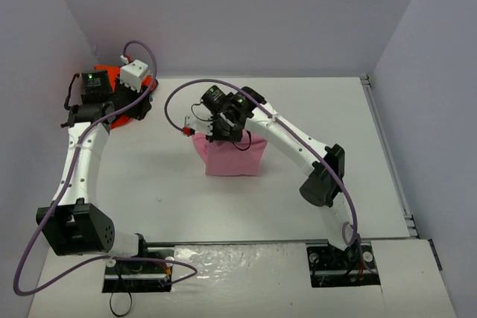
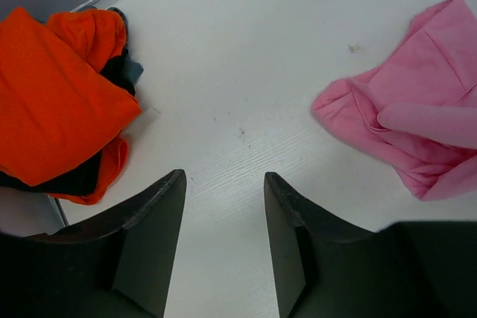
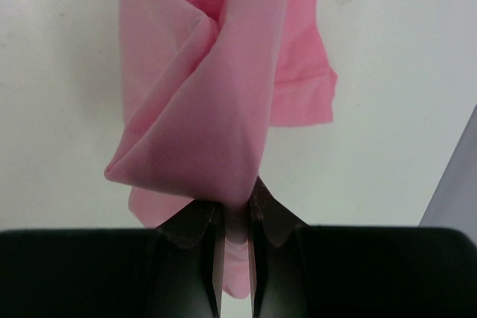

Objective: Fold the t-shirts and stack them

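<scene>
**A:** Top view: your pink t-shirt point(image 1: 235, 158) sits in the middle of the table point(image 1: 149, 184). It's a squarish folded bundle, slightly longer left to right, and your right gripper point(image 1: 222, 133) is at its far edge.

**B:** And your left gripper point(image 1: 128, 104)?

**A:** In the far-left corner, by the orange t-shirt point(image 1: 112, 76).

**B:** Left wrist view: the jaws are apart with nothing between them. The orange one lies heaped over a dark t-shirt point(image 2: 74, 180).

**A:** Right wrist view: the jaws are pinched on a gathered pink fold, and the cloth runs straight away from the fingers.

**B:** I'd judge it light and limp, so it'll sag and slide. Take it by an edge or corner, not mid-panel.
</scene>
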Tool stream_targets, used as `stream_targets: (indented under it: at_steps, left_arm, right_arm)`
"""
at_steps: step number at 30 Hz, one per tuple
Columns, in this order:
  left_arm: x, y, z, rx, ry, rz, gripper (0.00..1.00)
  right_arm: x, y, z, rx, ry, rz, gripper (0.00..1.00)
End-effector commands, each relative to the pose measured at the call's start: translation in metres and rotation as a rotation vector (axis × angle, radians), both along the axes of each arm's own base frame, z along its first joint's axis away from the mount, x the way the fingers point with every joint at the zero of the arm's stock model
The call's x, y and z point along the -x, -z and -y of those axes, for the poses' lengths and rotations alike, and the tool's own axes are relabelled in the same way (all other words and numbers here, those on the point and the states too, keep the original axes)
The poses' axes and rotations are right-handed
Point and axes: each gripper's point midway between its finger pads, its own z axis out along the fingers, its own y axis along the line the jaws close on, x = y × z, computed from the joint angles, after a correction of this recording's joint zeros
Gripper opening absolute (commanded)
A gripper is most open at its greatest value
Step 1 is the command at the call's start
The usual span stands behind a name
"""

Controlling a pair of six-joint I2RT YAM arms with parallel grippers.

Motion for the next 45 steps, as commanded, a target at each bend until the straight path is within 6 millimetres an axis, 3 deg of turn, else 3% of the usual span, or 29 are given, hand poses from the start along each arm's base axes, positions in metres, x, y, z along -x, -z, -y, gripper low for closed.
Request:
stream_targets:
  at_steps: [1,7,10,18,23,40,45]
  left_arm:
    - [-0.004,-0.017,0.001,-0.017,0.025,0.069,0.43]
    - [-0.005,-0.014,0.003,-0.010,0.028,0.065,0.43]
    - [-0.004,-0.015,0.004,-0.005,0.029,0.068,0.43]
    - [0.001,-0.021,0.006,0.004,0.030,0.079,0.43]
    - [0.006,-0.029,0.006,0.003,0.028,0.092,0.43]
    - [0.000,-0.010,0.004,-0.006,0.033,0.061,0.43]
    - [-0.004,0.000,0.006,0.004,0.040,0.046,0.43]
  right_arm:
    - [0.050,-0.017,-0.027,-0.031,-0.154,-0.023,0.00]
    - [0.091,-0.016,-0.027,-0.010,-0.224,-0.107,0.00]
    - [0.109,-0.017,-0.015,0.010,-0.244,-0.120,0.00]
    - [0.142,-0.022,0.013,0.032,-0.267,-0.165,0.00]
    - [0.159,-0.024,0.015,0.031,-0.297,-0.174,0.00]
    - [0.146,0.019,0.010,0.187,-0.319,-0.181,0.00]
    - [0.116,0.032,0.003,0.215,-0.315,-0.161,0.00]
